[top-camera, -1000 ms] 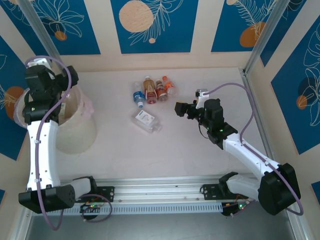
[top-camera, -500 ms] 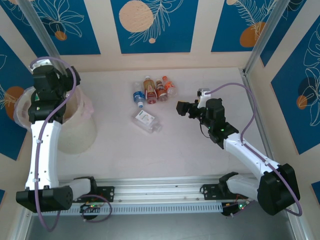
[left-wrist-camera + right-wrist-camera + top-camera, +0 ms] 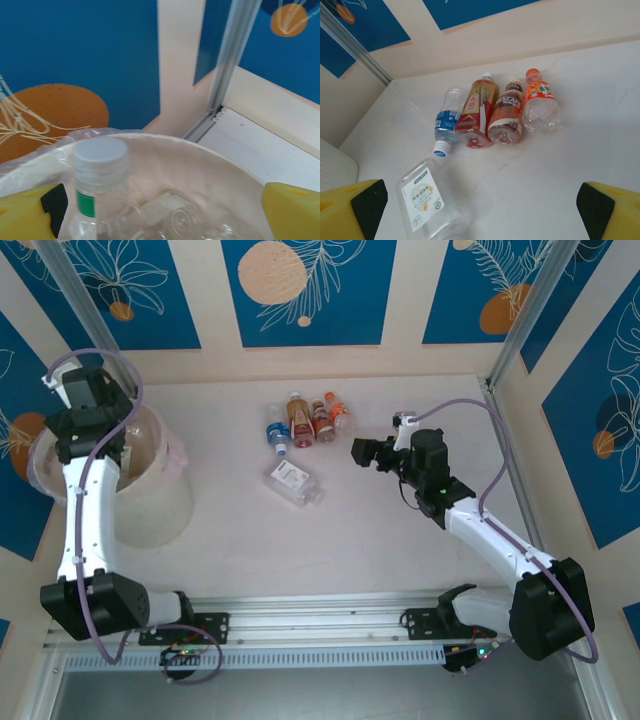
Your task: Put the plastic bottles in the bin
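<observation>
the left gripper (image 3: 160,220) hangs over the bin (image 3: 210,155), jaws spread wide and holding nothing. below it several bottles lie in the bin, and a white-capped bottle (image 3: 97,170) with a green band stands just beside the left finger. the bin sits at the left side of the table (image 3: 300,550), well apart from the loose bottles.

the right gripper (image 3: 480,210) is likewise released and empty, pointed at five bottles lying on the table. four lie side by side in a touching row: a blue bottle (image 3: 446,120), a red bottle (image 3: 476,112), a brown bottle (image 3: 506,116) and an orange bottle (image 3: 540,102). a flat bottle (image 3: 427,200) lies alone, just beside the blue bottle's cap and nearest the gripper.

the step in hand looks like the left arm's return for another bottle. the flat bottle seems the best pick: it has bare table along both long sides, so the fingers can drop either side without knocking a neighbour. turn the wrist so the jaws cross its narrow width, not its length, and get low before closing, since thin clear plastic is likely to slip or buckle. in the row, only the end bottles give a finger room, and the orange bottle looks the easier. round bottles may roll if nudged, so come straight down. the bin is close to this arm, but the carry needs a firm grip and a release well inside the rim.
</observation>
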